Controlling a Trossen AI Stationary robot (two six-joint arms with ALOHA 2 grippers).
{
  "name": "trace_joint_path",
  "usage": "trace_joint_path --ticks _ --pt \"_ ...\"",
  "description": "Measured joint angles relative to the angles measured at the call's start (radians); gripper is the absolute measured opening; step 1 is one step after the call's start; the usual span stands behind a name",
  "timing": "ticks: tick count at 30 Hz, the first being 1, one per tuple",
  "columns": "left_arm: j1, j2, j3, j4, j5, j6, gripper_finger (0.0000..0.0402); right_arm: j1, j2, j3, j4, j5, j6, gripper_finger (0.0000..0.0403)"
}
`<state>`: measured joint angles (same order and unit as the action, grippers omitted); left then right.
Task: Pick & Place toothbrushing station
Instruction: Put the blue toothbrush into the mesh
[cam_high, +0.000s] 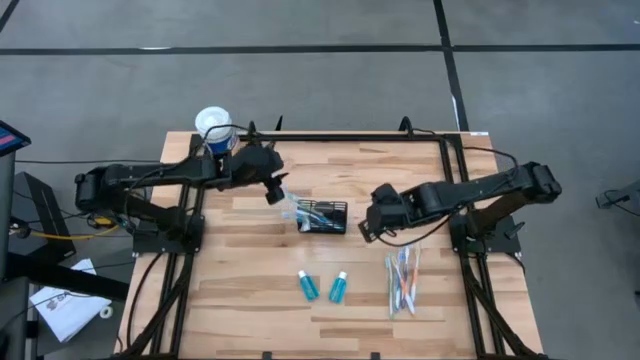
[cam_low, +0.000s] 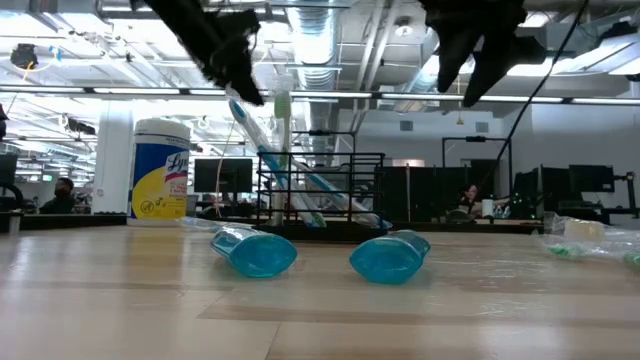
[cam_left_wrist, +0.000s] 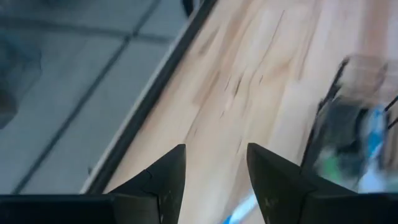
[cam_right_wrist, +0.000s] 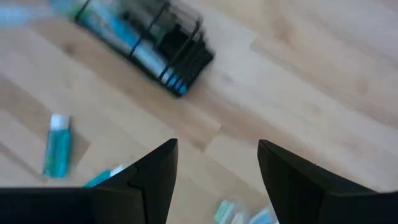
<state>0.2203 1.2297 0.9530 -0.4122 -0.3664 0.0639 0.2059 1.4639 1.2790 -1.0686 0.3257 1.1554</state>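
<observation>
1. The landmark is one small black wire-mesh basket (cam_high: 327, 217), rectangular, which stands near the middle of the wooden bench (cam_high: 250, 290).
2. In the basket there are wrapped toothbrushes (cam_low: 300, 185) with blue and white handles; they lean out toward the left-arm side. I cannot count them exactly (the clear wrapping hides the lines).
3. Two small teal tubes (cam_high: 308, 286) lie flat on the bench in front of the basket, near each other but not touching. They are round and half transparent, with white caps.
4. One loose bunch of slim toothbrushes (cam_high: 402, 280) lies on the bench to the right of the tubes, white, blue and orange. Again the count is not clear.
5. One round canister (cam_low: 161, 170) with a white lid and a yellow label stands upright behind the basket, at the far left corner of the bench.
6. The left hand (cam_high: 274, 190) hangs above the bench just beside the basket, at the leaning brush ends. Its fingers (cam_left_wrist: 168, 177) stand apart, and I cannot tell if they touch a brush.
7. The right hand (cam_high: 370, 228) hangs on the other side of the basket, close but apart from it. Its fingers (cam_right_wrist: 155, 177) are about half open with nothing between them.
</observation>
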Motion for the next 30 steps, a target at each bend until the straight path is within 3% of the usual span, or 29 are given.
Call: trace_joint_path --ticks 6,8,12,17,25,30 --pt "0.123 0.0 -0.001 -0.066 0.044 0.035 0.0163 -0.036 -0.012 0.0 -0.023 0.019 -0.034 0.0212" --pt "0.171 0.001 -0.001 -0.086 0.127 0.045 0.0163 -0.037 -0.011 0.0 -0.018 0.019 -0.049 0.0212" --pt "0.248 0.037 -0.035 -0.107 0.351 -0.149 0.0163 -0.039 0.0 0.0 -0.008 0.019 -0.056 0.0212" --pt "0.319 0.079 -0.115 -0.085 0.497 -0.369 0.0164 -0.038 0.012 0.0 0.016 0.011 -0.078 0.0212" --pt "0.348 0.102 -0.132 -0.027 0.506 -0.487 0.0168 -0.051 0.014 0.0 0.059 0.012 -0.105 0.0212" --pt "0.348 0.142 -0.132 -0.063 0.437 -0.346 0.0168 -0.052 0.014 0.0 0.094 0.011 -0.132 0.0212"
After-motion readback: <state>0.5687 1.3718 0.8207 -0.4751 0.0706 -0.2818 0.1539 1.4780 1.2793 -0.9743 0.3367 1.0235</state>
